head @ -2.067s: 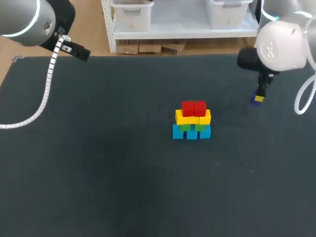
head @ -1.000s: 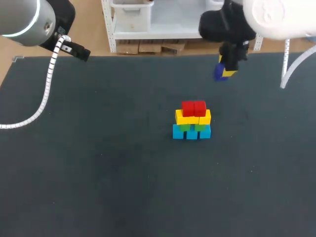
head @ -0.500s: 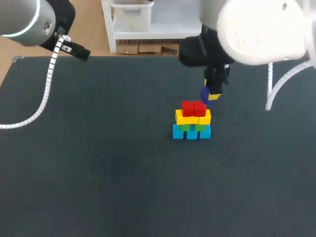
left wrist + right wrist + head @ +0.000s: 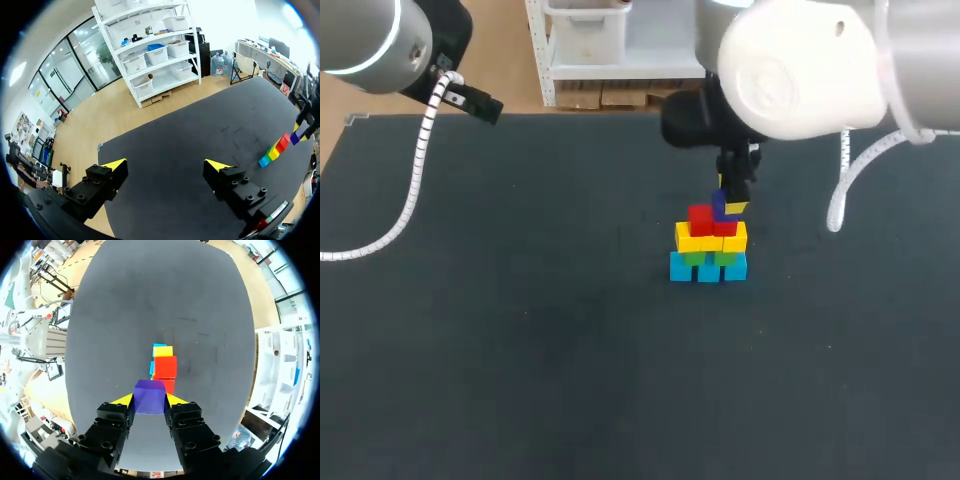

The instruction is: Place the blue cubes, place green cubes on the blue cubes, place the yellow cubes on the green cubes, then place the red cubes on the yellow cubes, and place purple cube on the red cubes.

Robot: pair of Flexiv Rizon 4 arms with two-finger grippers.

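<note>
- Our right gripper [image 4: 149,400] clamps the purple cube [image 4: 149,394] close above the red cubes [image 4: 165,367]; our left gripper [image 4: 165,168] gapes empty, well apart from them.
- We centre it over their seam; lower gently; let go once seated.

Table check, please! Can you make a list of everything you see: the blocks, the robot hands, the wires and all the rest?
Surface: dark table.
Job's things: one stack with blue cubes at the bottom, then green cubes, yellow cubes and red cubes on top. The purple cube is held just above the red ones.
Clutter: nothing seen.
Grippers: right gripper is shut on the purple cube. Left gripper is open and holds nothing, far from the stack.
Cables: white coiled cable hangs from the left arm. White cable loop hangs by the right arm.
Surroundings: nothing seen reaching over the table.
</note>
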